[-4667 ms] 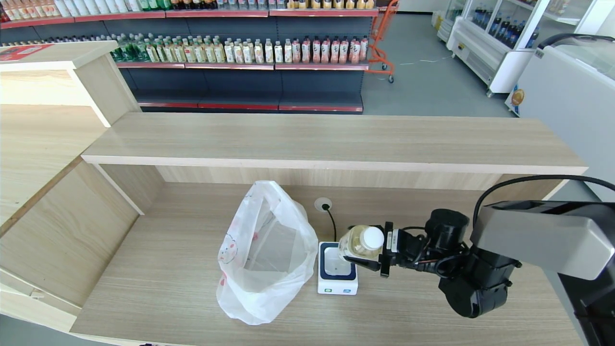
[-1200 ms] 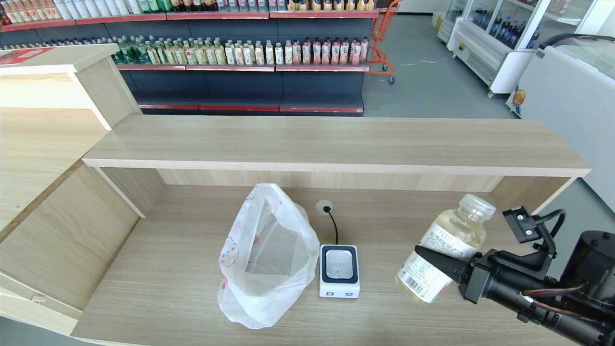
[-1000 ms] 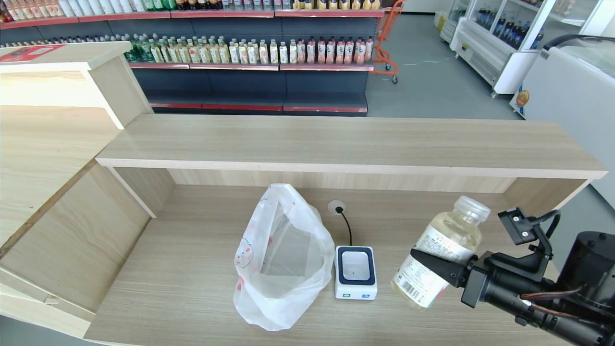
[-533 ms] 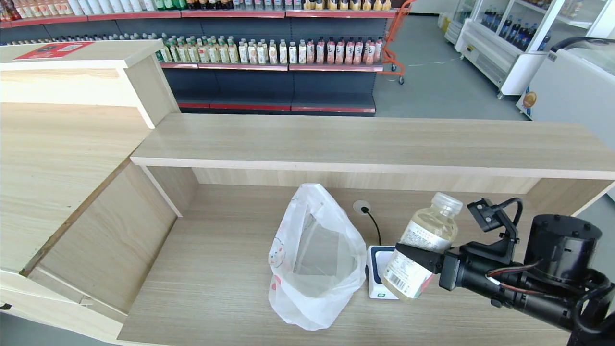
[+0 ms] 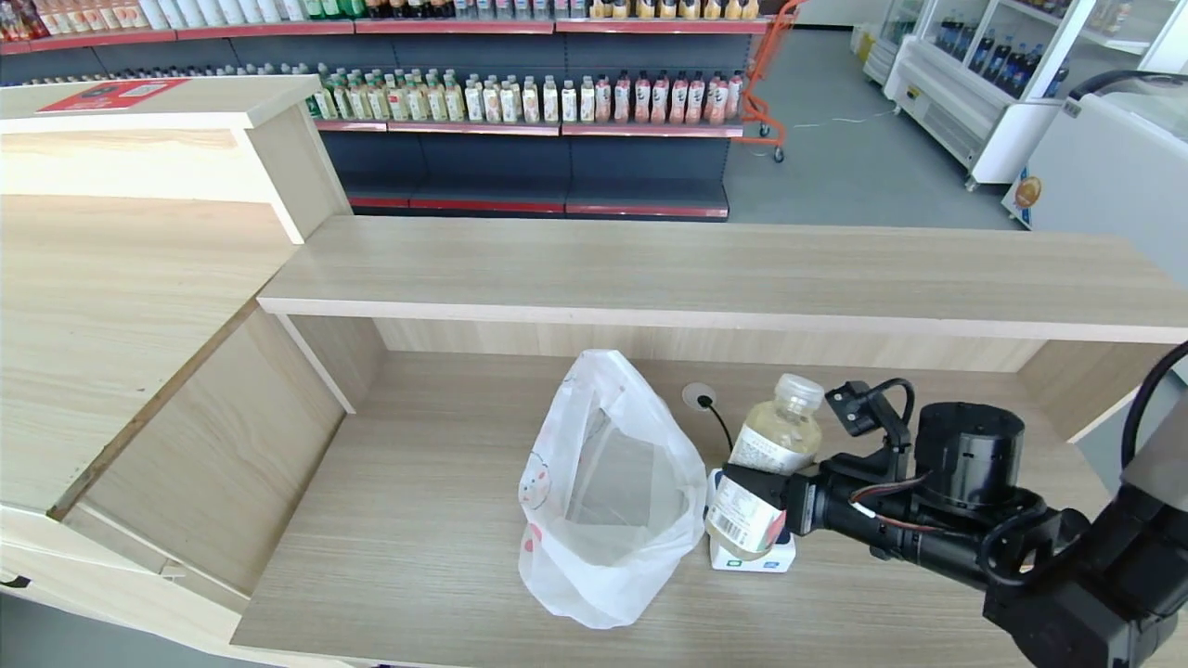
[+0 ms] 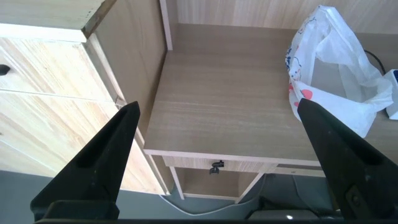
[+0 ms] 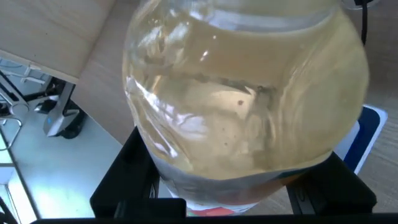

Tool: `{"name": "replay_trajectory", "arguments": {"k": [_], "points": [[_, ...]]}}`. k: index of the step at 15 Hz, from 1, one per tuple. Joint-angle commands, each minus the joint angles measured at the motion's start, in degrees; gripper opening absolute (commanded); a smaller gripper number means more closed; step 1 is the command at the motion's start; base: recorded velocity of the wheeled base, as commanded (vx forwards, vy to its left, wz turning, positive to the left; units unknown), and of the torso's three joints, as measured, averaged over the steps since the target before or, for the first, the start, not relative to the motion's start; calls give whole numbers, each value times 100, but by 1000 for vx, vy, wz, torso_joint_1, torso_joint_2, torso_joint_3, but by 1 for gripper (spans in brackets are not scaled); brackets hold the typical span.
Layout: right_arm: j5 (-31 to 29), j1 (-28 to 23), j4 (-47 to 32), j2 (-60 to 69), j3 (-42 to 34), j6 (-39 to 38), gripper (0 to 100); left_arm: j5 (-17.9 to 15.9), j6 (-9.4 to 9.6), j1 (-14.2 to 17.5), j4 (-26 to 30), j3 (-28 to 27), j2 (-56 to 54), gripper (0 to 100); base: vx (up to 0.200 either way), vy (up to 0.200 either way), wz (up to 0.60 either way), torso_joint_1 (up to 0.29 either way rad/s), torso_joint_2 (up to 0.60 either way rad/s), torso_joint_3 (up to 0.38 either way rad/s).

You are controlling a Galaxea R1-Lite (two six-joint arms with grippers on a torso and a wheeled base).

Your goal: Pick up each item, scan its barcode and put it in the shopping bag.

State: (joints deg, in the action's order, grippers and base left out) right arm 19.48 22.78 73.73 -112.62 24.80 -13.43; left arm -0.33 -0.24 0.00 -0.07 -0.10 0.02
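My right gripper [image 5: 748, 501] is shut on a clear bottle [image 5: 768, 456] of pale yellow drink with a white label and a barcode near its base. The bottle tilts cap-away over the white, blue-faced scanner [image 5: 754, 557], which it largely hides, just right of the open white shopping bag [image 5: 603, 492]. In the right wrist view the bottle [image 7: 249, 106] sits between black fingers [image 7: 134, 177], with the scanner [image 7: 368, 138] below it. My left gripper [image 6: 217, 106] hangs open over the counter's left end, short of the bag [image 6: 329, 81].
The scanner's black cable [image 5: 716, 427] runs to a grommet at the back of the lower counter [image 5: 418, 520]. A raised ledge [image 5: 705, 269] borders the far side and a side wall the left. Bare counter lies left of the bag. Shop shelves stand behind.
The head camera has shifted left, moving the scene rightward. The right arm swung the bottle away to the right, then carried it left and down over the scanner beside the bag.
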Motion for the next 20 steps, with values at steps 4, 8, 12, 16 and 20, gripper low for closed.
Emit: {"name": "replay_trajectory", "arguments": {"k": [4,8,12,16,20], "points": [[21,376,-16,-1210,1203,649,0,-2,-2,0,-1,1,-2,100,0,0,0,0,0,0],[29,745,63,-1825,1686,1642,0,-2,-2,0,-1,1,-2,100,0,0,0,0,0,0],[29,868,133,-2335,2275,2442,0,-2,-2,0,-1,1,-2,100,0,0,0,0,0,0],[29,859,238,-2687,2697,2618,0,-2,-2,0,-1,1,-2,100,0,0,0,0,0,0],[29,868,810,-3179,2794,2635,0,-2,-2,0,-1,1,-2,100,0,0,0,0,0,0]]}}
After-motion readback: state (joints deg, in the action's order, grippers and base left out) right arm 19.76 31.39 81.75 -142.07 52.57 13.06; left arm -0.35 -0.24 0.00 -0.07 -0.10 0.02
